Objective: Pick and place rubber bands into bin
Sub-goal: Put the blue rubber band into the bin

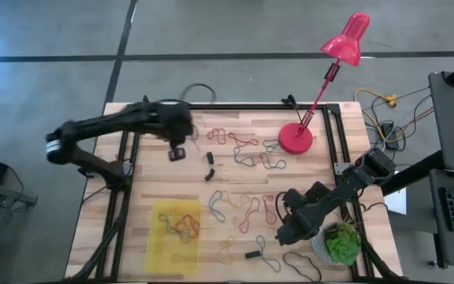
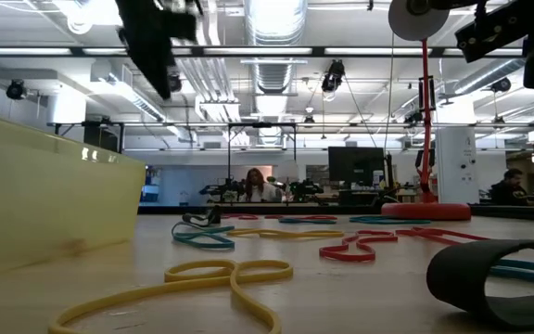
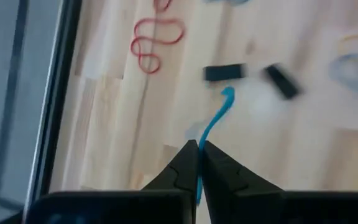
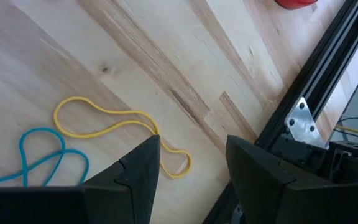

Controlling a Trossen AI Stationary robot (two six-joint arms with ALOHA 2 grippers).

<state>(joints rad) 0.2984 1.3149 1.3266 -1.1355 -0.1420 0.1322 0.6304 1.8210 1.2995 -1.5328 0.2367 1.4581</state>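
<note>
The step in hand looks like the carry: the left gripper has its fingers pinched together on a blue rubber band, which hangs from the tips in the left wrist view, lifted clear of the bench above two small dark blocks. In the high view this gripper hovers over the far left part of the bench, near the black frame rail, while the bin sits well apart at the near left edge, already holding a tangle of red, yellow and dark bands. The next move, as I judge it, calls for swinging the left arm toward the near edge until the dangling band hangs over the bin's inside, then parting the fingers so the floppy loop drops in rather than draping over the rim. Many rubber bands remain scattered over the middle of the bench, so the task is far from done. The right gripper waits low at the near right, close to the potted plant, its fingers partly open and empty over a yellow band lying beside a blue one
</note>
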